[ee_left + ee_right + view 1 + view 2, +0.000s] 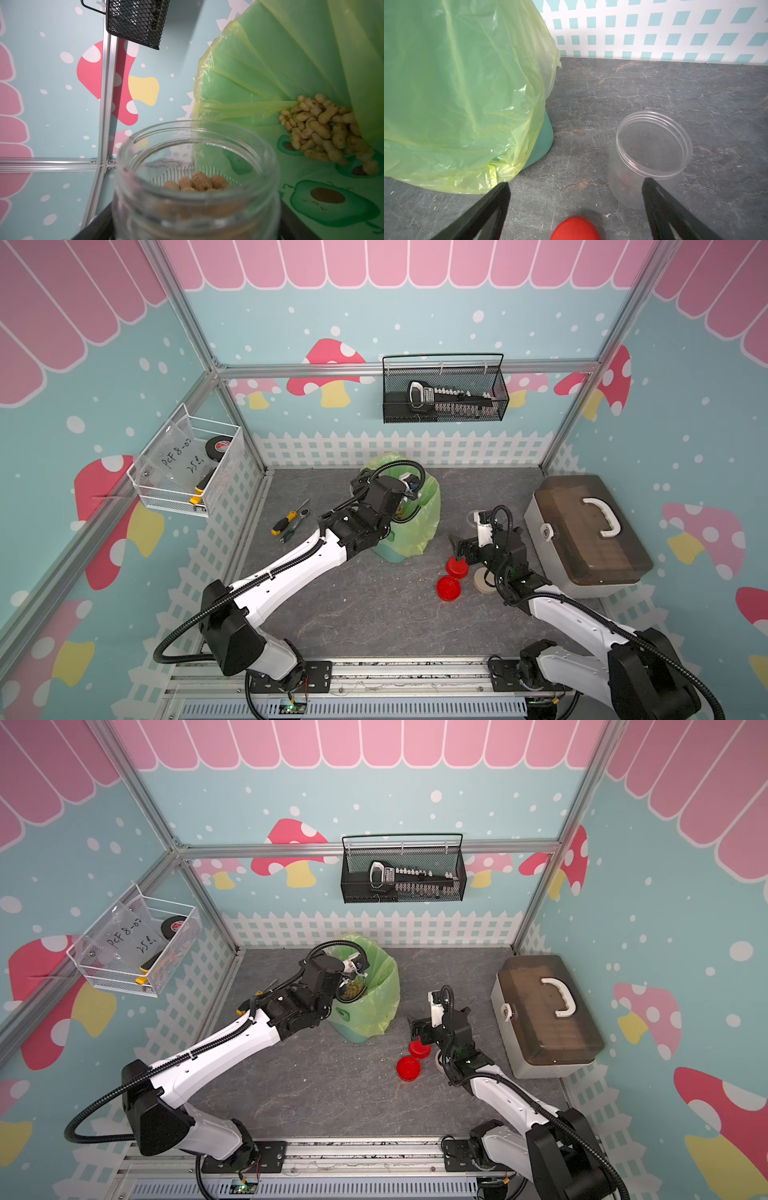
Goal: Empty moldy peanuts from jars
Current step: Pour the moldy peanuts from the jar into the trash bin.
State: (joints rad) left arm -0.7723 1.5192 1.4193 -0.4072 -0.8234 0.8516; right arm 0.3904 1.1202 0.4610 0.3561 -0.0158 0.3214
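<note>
Left gripper (pixel 352 968) clasps jar (pixel 195 166) — peanuts (pixel 197 182) inside; pouch (pixel 178 456) marked "PCF 8-0"

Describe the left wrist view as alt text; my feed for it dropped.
A lidless clear jar fills the foreground, close to the lens, with a few peanuts inside. Beyond it, the green bag holds a pile of pale peanuts.

The only legible writing is handwritten in dark marker on a clear plastic bag (pixel 174 456) (pixel 124 938) in the white wire basket (pixel 227 472) on the side wall. In both top views it reads roughly "PCF 8-02". A second line beneath starts "25" and ends in an unclear character. The label on the tool set (pixel 453 400) in the black mesh basket (pixel 444 416) is too small to read.
</note>
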